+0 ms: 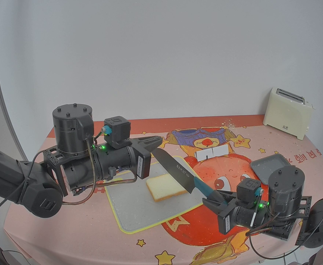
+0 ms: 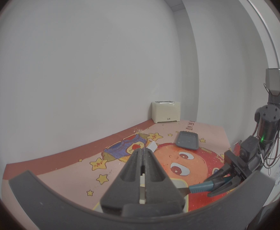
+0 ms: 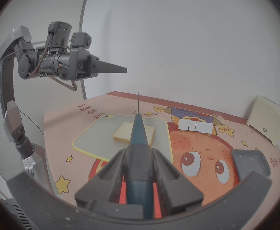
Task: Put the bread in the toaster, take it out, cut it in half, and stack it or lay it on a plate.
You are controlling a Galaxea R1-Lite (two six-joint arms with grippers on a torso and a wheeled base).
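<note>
1. The bread (image 1: 164,187), a single pale slice, lies flat on the cutting board (image 1: 132,203) just below the middle of the head frame, toward the board's right half.
2. The cutting board is grey with a yellow edge. It rests on the pink cartoon-print tablecloth (image 1: 95,236) in the lower centre of the frame.
3. The right gripper (image 1: 210,197) sits at lower right, its fingers clamped on the teal handle of the knife (image 1: 179,172).
4. The knife's dark blade slants up and to the left from that handle, ending at a tip near the frame's centre. The blade crosses in front of the slice's right end — whether it touches the bread cannot be told.
5. In the right wrist view the blade stands on edge, in line with the slice beyond it.
6. The left gripper (image 1: 159,141) is held off the table at centre left, above the board's upper edge. Its fingers are pressed together with nothing between them, and their tips are just beside the knife's tip.
7. The plate (image 1: 266,165) — a grey rectangular tray — lies at right of centre, partly behind the right arm's wrist.
8. The toaster (image 1: 287,113), cream-coloured, stands at the far right edge of the table against the wall, well apart from the board.
9. A white card (image 1: 213,152) lies on the cloth between the board and the toaster.
</note>
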